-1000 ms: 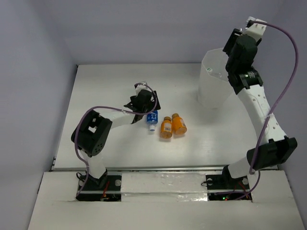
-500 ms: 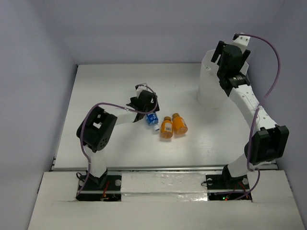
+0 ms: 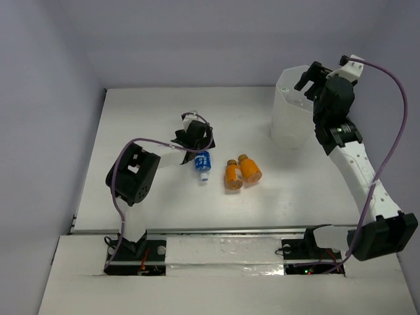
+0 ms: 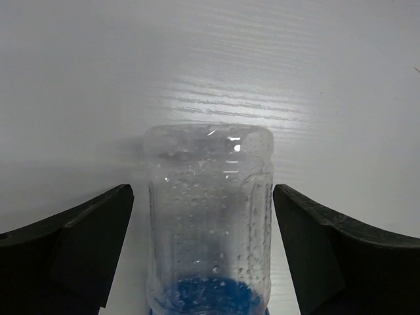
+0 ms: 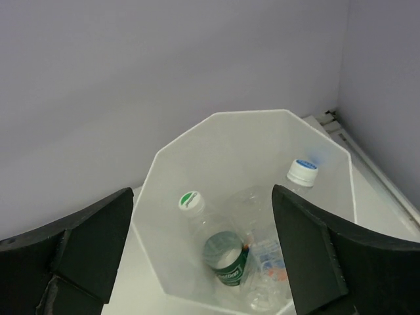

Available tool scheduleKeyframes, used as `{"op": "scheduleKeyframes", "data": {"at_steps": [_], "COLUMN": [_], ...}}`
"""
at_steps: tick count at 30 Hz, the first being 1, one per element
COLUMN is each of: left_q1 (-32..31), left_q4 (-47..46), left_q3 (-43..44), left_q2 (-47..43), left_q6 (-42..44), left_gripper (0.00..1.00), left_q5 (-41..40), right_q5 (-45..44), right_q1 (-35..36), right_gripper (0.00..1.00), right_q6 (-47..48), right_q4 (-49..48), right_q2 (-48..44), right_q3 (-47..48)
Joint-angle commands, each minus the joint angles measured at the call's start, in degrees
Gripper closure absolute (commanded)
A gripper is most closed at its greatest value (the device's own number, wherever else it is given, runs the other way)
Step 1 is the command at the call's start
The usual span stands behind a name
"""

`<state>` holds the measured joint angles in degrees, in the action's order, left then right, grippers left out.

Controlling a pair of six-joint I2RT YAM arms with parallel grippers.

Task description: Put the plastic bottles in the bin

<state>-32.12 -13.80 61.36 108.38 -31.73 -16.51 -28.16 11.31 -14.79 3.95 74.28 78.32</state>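
Observation:
A blue-labelled clear bottle (image 3: 202,163) lies on the table, white cap toward the near edge. My left gripper (image 3: 199,148) is open and straddles its base end. In the left wrist view the bottle (image 4: 209,216) sits between my fingers (image 4: 85,243) with a gap on each side. Two orange bottles (image 3: 232,175) (image 3: 249,168) lie side by side just to its right. My right gripper (image 3: 312,77) is open and empty above the translucent white bin (image 3: 289,121). In the right wrist view the bin (image 5: 170,216) holds a green-labelled bottle (image 5: 226,259) and other clear bottles (image 5: 303,174).
The white table (image 3: 144,118) ends at a grey wall behind the bin. The bin stands at the far right. A purple cable (image 3: 394,138) loops off my right arm.
My right arm swung toward the near edge and to the right by the bin's rim. The blue-labelled bottle turned between my left fingers, cap moving left. The orange bottles shifted slightly right.

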Motion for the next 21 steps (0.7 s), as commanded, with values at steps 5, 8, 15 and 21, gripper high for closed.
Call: {"op": "scheduleKeyframes", "data": {"at_steps": [5, 8, 15, 21], "left_q1": [0.3, 0.3, 0.3, -0.48], "left_q4": [-1.49, -1.58, 0.44, -0.08], "left_q3": [3.32, 3.32, 3.24, 4.29], "left_q2": [2.62, 2.28, -7.73, -21.88], "left_q6": [0.26, 0.17, 1.84, 3.33], "left_gripper": [0.27, 0.48, 0.59, 0.62], "left_q5": [1.92, 2.01, 1.05, 2.27], "right_q5": [5.57, 6.53, 10.04, 15.59], "right_q1": [4.5, 7.4, 14.26, 17.42], "right_gripper": [0.11, 0.12, 0.22, 0.61], "right_q6": [-4.02, -4.64, -6.74, -10.17], "right_q4": [-3.33, -3.16, -2.02, -1.67], "right_q2": [-7.56, -11.16, -17.93, -26.9], "right_q3": [-6.78, -9.23, -19.23, -31.55]}}
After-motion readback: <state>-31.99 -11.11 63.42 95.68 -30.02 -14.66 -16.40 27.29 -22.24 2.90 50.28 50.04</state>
